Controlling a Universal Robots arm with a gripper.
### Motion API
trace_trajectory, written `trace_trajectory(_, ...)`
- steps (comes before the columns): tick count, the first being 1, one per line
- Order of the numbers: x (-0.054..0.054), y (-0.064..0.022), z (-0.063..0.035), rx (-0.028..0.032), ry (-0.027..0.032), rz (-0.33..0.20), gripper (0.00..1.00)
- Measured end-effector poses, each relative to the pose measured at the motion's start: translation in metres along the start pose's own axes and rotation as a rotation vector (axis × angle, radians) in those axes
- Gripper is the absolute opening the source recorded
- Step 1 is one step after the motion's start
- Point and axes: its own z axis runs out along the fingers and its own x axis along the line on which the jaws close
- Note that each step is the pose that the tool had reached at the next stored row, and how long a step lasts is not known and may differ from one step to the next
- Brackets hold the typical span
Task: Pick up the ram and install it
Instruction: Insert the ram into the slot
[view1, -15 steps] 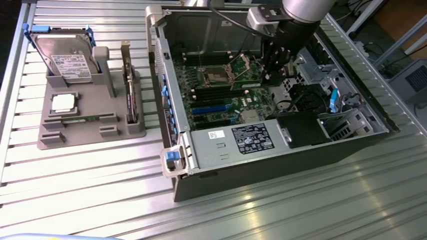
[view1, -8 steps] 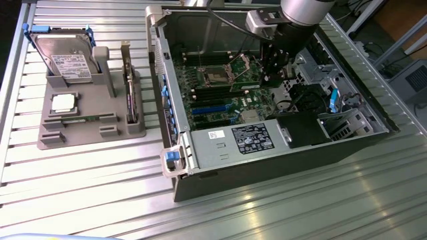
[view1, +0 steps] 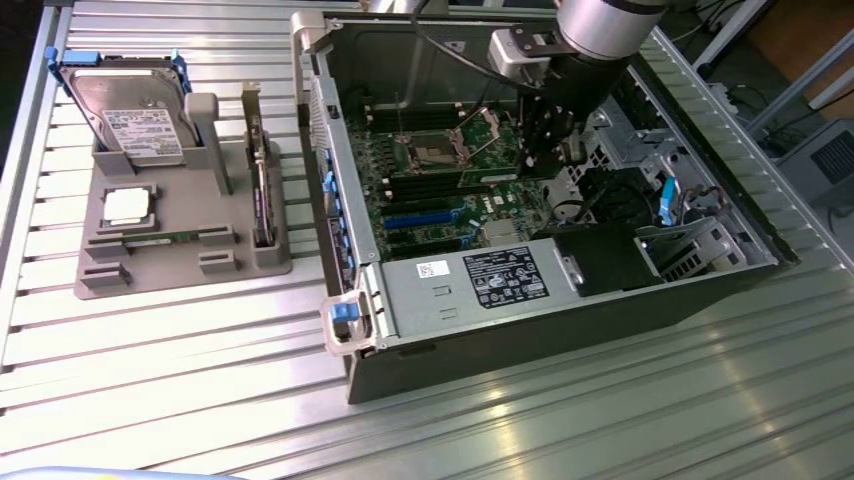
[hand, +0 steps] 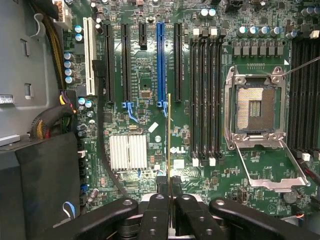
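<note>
In the exterior view you see your arm reaching down into the open computer case (view1: 561, 300), the gripper (view1: 545, 150) hanging low above the motherboard (view1: 441, 190). The ram (view1: 541, 140) shows as a thin green edge clamped under the gripper, held on edge above the board. Just beside the gripper, toward the exterior view's left, lies the open processor socket (view1: 441, 152). Well apart from the gripper, outside the case, a grey holder (view1: 174, 250) stands on the ribbed table (view1: 534, 420) with a hard drive (view1: 127, 115), a square silver processor (view1: 127, 205) and an upright dark card (view1: 260, 200) in it.

In the wrist view your gripper (hand: 169, 197) has its fingers (hand: 155, 215) pressed together on the ram (hand: 169, 140), which runs straight out from between them as a narrow edge-on strip over the board. The black memory slots (hand: 205, 100) sit just to one side of the stick, apart from it, with the processor socket (hand: 257, 107) beyond them. On the stick's other side, near the fingertips, is a ribbed silver heatsink (hand: 129, 151), and farther out ahead the blue expansion slot (hand: 160, 62).
</note>
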Motion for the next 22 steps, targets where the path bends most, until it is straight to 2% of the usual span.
trace_trajectory(7,0.000,0.0005,0.0114,0.0000,0.0001,0.000,0.12)
trace_trajectory(9,-0.002,0.0024,0.0120,0.0000,0.0001,0.000,0.12)
trace_trajectory(14,-0.004,0.0133,0.0170,0.0000,0.0001,0.000,0.12)
trace_trajectory(17,-0.005,0.0259,0.0215,0.0000,0.0000,0.000,0.12)
trace_trajectory(22,-0.007,0.0394,0.0268,0.0000,0.0000,0.000,0.12)
